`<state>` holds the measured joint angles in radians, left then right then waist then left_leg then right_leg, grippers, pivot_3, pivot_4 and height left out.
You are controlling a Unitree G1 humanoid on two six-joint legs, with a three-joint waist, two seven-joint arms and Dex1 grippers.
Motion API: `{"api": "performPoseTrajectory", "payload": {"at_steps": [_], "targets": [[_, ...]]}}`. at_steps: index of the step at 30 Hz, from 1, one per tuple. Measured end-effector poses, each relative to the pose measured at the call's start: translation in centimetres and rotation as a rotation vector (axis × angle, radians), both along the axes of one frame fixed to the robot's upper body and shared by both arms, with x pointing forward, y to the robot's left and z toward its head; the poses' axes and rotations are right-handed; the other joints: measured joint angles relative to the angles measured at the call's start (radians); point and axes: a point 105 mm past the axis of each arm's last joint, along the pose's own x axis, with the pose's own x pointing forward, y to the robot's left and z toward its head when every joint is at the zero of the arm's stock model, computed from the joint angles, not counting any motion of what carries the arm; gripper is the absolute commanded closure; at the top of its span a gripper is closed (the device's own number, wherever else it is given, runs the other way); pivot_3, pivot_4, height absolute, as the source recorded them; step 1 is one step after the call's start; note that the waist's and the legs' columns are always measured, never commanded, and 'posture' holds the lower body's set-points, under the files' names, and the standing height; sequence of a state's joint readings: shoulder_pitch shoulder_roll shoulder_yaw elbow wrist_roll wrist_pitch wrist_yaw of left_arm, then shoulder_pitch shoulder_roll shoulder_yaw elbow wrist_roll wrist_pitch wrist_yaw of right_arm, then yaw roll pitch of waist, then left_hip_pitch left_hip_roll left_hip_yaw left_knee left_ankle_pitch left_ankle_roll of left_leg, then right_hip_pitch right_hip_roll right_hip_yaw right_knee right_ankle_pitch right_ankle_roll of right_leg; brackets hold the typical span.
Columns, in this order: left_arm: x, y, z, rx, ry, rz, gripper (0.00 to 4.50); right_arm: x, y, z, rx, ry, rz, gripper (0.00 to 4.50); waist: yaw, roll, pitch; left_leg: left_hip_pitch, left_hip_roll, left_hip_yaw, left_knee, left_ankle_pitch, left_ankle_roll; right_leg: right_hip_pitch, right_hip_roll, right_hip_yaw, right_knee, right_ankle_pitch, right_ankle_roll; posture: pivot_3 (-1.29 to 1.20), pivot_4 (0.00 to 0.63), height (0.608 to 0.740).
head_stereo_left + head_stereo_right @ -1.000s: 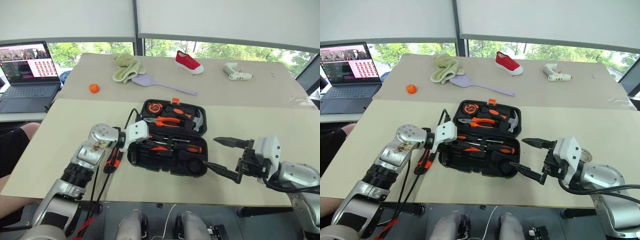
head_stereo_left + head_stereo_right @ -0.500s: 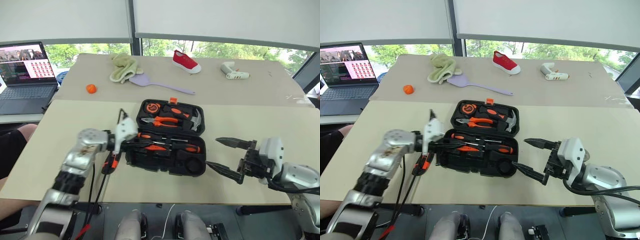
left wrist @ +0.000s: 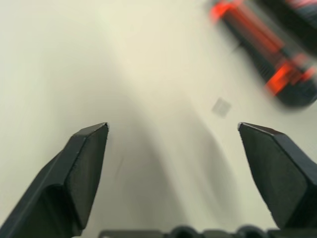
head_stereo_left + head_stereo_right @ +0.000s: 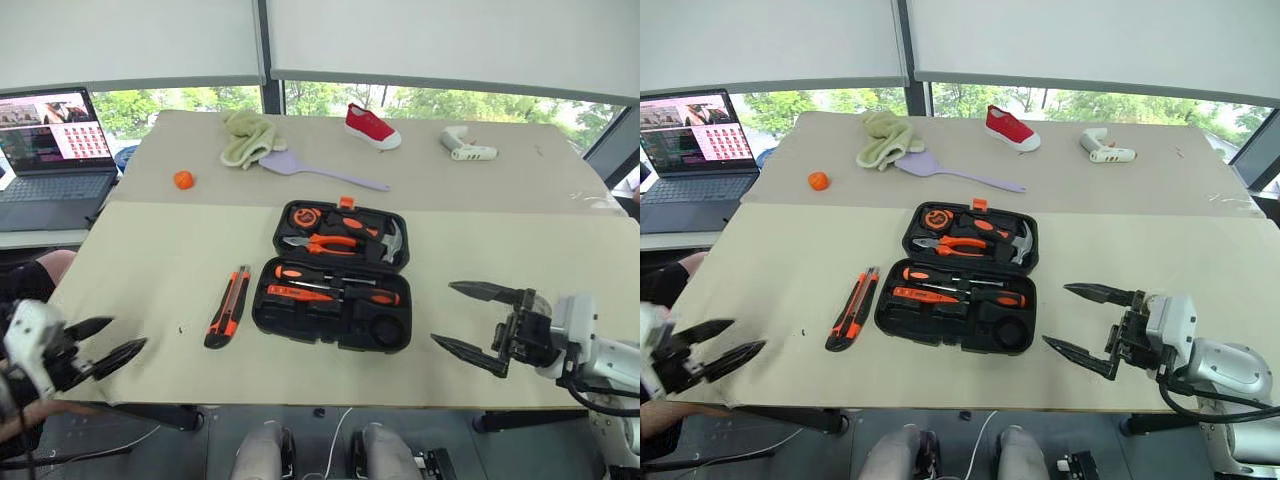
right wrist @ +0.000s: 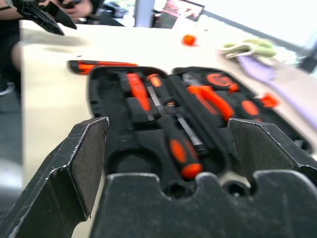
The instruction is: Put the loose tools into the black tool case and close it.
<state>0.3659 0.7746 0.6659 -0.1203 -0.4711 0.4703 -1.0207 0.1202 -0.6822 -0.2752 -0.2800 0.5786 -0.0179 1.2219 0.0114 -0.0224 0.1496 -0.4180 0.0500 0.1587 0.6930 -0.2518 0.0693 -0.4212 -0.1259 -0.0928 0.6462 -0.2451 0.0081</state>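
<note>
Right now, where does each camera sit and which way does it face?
Head cameras, both eyes: high on the head, looking forward and down over the table at the open tool case, the utility knife to its left, the left gripper open at the near left corner and the right gripper open.
Left wrist: between its own fingers, facing bare tabletop and the knife.
Right wrist: between its own fingers, facing the case's inside, with the left gripper beyond.
Shared: the knife shows in all of them.

Bare table [image 4: 140, 260] left of utility knife [image 4: 228, 305]; open black tool case [image 4: 338, 275] mid-table, clear front edge.
</note>
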Motion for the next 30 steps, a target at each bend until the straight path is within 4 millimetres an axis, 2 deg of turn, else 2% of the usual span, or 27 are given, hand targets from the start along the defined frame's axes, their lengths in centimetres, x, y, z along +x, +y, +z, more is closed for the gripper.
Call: {"api": "performPoseTrajectory", "payload": {"at_steps": [4, 8, 10, 13, 14, 16, 21, 25, 29, 30], "targets": [[0.6, -1.5, 0.7, -0.005, 0.006, -0.024, 0.06, 0.2, 1.1, 0.5, 0.027, -0.001, 0.052, 0.0, 0.009, 0.0, 0.0, 0.0, -0.001, -0.001, 0.0, -0.001, 0.001, 0.0, -0.005, -0.001, 0.0, -0.001, -0.002, 0.0, 0.15, 0.74], [2.2, -7.2, 2.3, -0.095, 0.02, -0.156, 0.06, 0.3, 4.3, 3.3, 0.114, -0.098, 0.135, 0.0, 0.001, 0.001, 0.0, 0.0, -0.001, -0.001, -0.001, 0.003, -0.006, 0.001, -0.004, 0.0, 0.0, 0.001, -0.001, 0.0, 0.15, 0.74], [3.7, -9.1, 3.0, -0.111, -0.016, -0.157, 0.06, 0.5, 5.0, 3.9, 0.105, -0.101, 0.155, 0.0, 0.002, 0.001, 0.0, 0.0, -0.001, -0.001, -0.001, 0.004, -0.006, 0.002, -0.003, 0.0, 0.001, 0.001, 0.0, 0.0, 0.15, 0.74], [5.5, -11.0, 2.4, -0.111, 0.001, -0.1, 0.06, 0.6, 5.4, 3.6, 0.051, -0.043, 0.17, 0.0, 0.001, 0.001, 0.0, 0.0, -0.003, 0.0, -0.001, 0.005, -0.004, 0.007, 0.002, 0.0, 0.001, 0.001, 0.0, 0.0, 0.15, 0.74], [6.0, -11.4, 1.9, -0.089, 0.02, -0.079, 0.06, 0.6, 5.6, 3.6, 0.044, -0.038, 0.174, 0.0, 0.001, 0.001, 0.0, 0.0, -0.003, 0.0, 0.0, 0.008, 0.001, 0.007, 0.003, -0.001, 0.001, 0.001, 0.0, 0.0, 0.15, 0.74], [6.7, -12.0, 0.9, -0.028, 0.049, -0.057, 0.06, 0.6, 5.8, 4.0, 0.038, -0.055, 0.181, 0.0, -0.002, 0.0, 0.0, 0.0, -0.002, 0.0, 0.0, 0.008, 0.0, 0.007, 0.005, 0.0, 0.001, 0.001, 0.0, 0.0, 0.15, 0.74], [7.3, -13.9, -0.4, -0.047, 0.072, -0.063, 0.06, 0.6, 6.3, 4.3, 0.039, -0.067, 0.2, 0.0, 0.0, 0.0, 0.0, 0.0, -0.002, 0.0, -0.001, 0.008, 0.0, 0.007, 0.005, 0.0, 0.001, 0.001, 0.0, 0.0, 0.15, 0.74], [7.8, -15.2, -0.6, -0.046, 0.064, -0.089, 0.06, 0.8, 6.3, 3.8, 0.043, -0.049, 0.196, 0.0, 0.008, 0.001, 0.0, 0.001, -0.003, 0.0, 0.0, 0.007, -0.001, 0.008, 0.004, 0.0, 0.001, 0.001, 0.0, 0.0, 0.15, 0.74], [8.2, -14.9, -1.0, -0.007, 0.051, -0.064, 1.13, 1.0, 6.3, 3.7, 0.048, -0.045, 0.192, 0.0, 0.013, 0.002, -0.001, 0.002, -0.003, 0.0, 0.0, 0.004, -0.005, 0.009, 0.003, 0.0, 0.001, 0.001, 0.0, 0.0, 0.15, 0.74], [8.4, -14.6, -1.0, 0.003, 0.044, -0.053, 1.62, 1.0, 6.2, 3.6, 0.05, -0.04, 0.189, 0.0, 0.013, 0.002, -0.001, 0.003, -0.003, 0.0, 0.0, 0.004, -0.005, 0.01, 0.003, 0.0, 0.001, 0.001, 0.0, 0.0, 0.15, 0.74]]}}
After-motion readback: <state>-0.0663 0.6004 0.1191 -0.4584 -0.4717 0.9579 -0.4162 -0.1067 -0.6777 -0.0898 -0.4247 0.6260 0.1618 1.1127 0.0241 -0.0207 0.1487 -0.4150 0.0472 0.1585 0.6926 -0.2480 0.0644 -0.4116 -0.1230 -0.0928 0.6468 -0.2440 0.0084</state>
